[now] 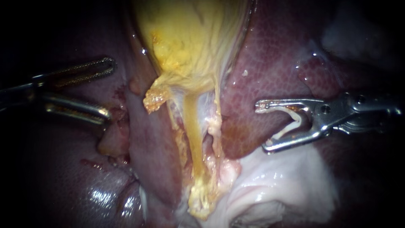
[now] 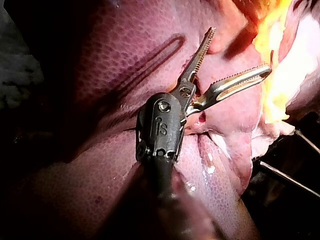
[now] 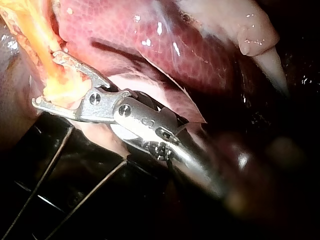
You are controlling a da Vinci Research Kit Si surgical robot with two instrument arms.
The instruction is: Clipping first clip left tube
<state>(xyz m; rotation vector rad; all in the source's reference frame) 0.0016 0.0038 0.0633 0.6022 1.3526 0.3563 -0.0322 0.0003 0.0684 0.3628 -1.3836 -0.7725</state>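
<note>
**A:** So, going left to right, what is there?

**B:** At far left, the slender steel left instrument (image 1: 107, 88) comes in over the wet, dark maroon liver (image 1: 154, 160). Its end effector is released. Two long, narrow, finely toothed jaws stand wide apart with nothing between them, clear of the tissue. I judge it is waiting out of the way, ready to steady something if needed.

**A:** And in the middle?

**B:** The pale yellow, pear-shaped gallbladder (image 1: 190, 38) hangs from the top, glistening and narrowing to a ragged neck. Two strands run down from that neck. One is the left tube (image 1: 192, 131), a smooth, flat, amber-yellow band. Just beside it is a thinner whitish right strand (image 1: 217, 109), edged with crumbs of fat. Both look stripped bare, probably so a clip can pass around them.

**A:** Where is the clip?

**B:** On the right, not yet on the tube. The stout, hinged, bright-metal right instrument (image 1: 261, 126) holds its end effector wide, grasping a white V-shaped clip (image 1: 298, 119). The clip is seated against both jaws with its mouth facing the tubes. The tips lie over mottled liver, short of both strands and touching neither. The whitish strand stands between them and the left tube, so reaching the target will call for care. Below the instrument lies a glossy white fold of membrane (image 1: 287, 185).
</note>
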